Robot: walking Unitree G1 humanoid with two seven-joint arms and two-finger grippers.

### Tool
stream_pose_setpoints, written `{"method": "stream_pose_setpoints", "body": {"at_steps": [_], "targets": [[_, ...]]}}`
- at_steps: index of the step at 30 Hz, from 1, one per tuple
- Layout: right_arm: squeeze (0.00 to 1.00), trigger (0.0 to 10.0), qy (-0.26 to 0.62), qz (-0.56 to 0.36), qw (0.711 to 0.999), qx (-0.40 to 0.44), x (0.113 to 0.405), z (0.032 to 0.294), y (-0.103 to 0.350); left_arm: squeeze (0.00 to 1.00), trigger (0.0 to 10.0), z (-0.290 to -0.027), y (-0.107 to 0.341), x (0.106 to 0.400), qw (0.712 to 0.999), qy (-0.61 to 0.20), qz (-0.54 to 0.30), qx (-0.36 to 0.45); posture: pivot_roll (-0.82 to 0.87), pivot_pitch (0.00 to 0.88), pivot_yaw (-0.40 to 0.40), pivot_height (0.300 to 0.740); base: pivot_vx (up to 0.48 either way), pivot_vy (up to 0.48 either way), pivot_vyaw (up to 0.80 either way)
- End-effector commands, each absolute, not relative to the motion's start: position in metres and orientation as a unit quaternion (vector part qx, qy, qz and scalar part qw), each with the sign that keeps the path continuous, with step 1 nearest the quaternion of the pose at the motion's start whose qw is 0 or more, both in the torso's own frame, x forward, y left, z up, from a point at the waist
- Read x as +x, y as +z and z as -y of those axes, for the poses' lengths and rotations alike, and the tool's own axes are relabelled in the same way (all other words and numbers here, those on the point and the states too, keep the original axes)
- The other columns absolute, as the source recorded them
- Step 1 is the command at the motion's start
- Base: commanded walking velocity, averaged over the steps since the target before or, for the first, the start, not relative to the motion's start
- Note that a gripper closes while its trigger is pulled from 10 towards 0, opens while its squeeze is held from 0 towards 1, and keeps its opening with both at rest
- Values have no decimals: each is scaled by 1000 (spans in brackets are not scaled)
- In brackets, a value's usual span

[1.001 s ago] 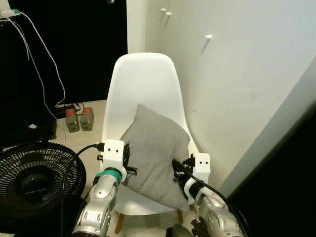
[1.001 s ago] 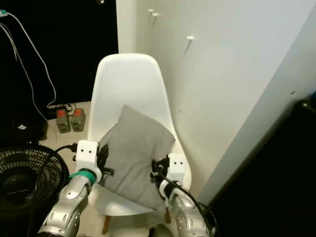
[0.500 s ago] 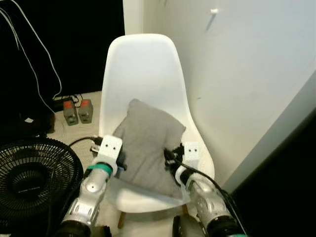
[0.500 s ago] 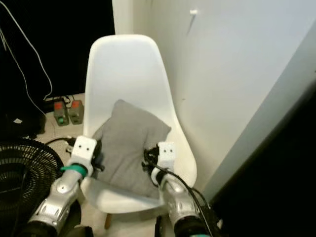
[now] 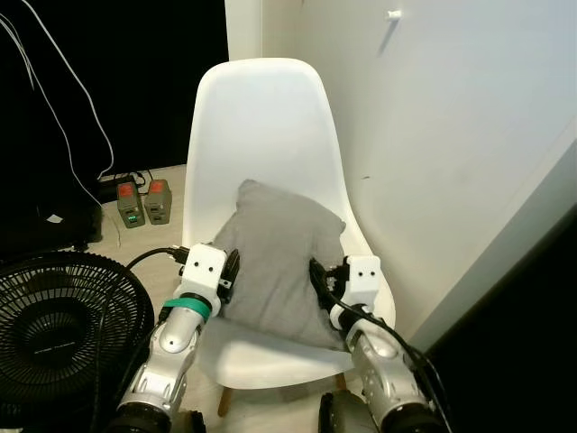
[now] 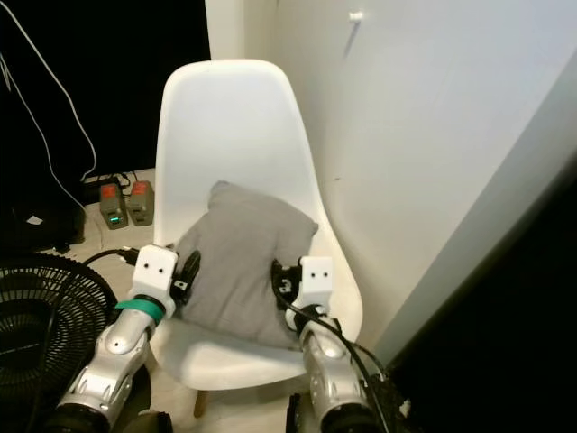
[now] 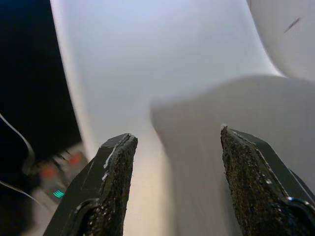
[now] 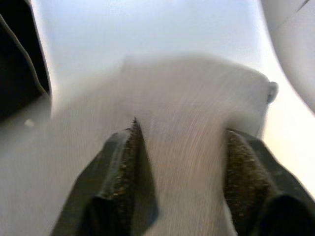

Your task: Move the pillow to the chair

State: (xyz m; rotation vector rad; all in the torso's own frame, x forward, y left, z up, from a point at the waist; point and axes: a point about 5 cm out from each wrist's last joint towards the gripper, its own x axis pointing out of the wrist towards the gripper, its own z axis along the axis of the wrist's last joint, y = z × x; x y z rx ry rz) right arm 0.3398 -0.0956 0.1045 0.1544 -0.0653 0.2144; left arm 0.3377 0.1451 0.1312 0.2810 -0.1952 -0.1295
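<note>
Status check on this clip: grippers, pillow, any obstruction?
Left gripper and right gripper open, flanking the grey pillow. Pillow lies on the white chair seat, against the backrest. Nothing in the way.

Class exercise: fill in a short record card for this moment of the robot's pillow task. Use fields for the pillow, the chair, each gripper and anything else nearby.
pillow: grey pillow lying on the seat, top corner leaning toward the backrest
chair: white shell chair beside the white wall
left gripper: left gripper at the pillow's left edge, jaws open
right gripper: right gripper at the pillow's right edge, jaws open, pillow between the fingers
floor, left of chair: black fan, two grey battery packs, white cables
task status: pillow on the chair
</note>
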Motion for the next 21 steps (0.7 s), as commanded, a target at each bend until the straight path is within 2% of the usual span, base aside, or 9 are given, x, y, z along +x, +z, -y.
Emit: {"method": "stream_pose_setpoints", "body": {"at_steps": [1,2,5,17,20,21], "targets": [[612,10000,95,32,993,67,336,94,99,0,10000,-157,118,334,985,-51,77,145,-24,77,42,606,0,0,0],[0,10000,88,31,993,65,334,92,96,0,10000,-167,118,334,987,-40,73,135,-9,68,33,606,0,0,0],[0,10000,77,32,995,60,332,91,95,0,10000,-179,121,332,990,-29,73,116,16,66,25,606,0,0,0],[0,10000,51,28,996,67,333,94,98,0,10000,-185,122,327,993,-12,70,90,20,80,26,606,0,0,0],[0,10000,49,31,994,91,339,98,105,0,10000,-194,125,328,997,18,55,57,18,90,42,606,0,0,0],[0,10000,51,33,994,94,341,101,108,0,10000,-196,124,326,997,29,51,50,33,62,35,606,0,0,0]]}}
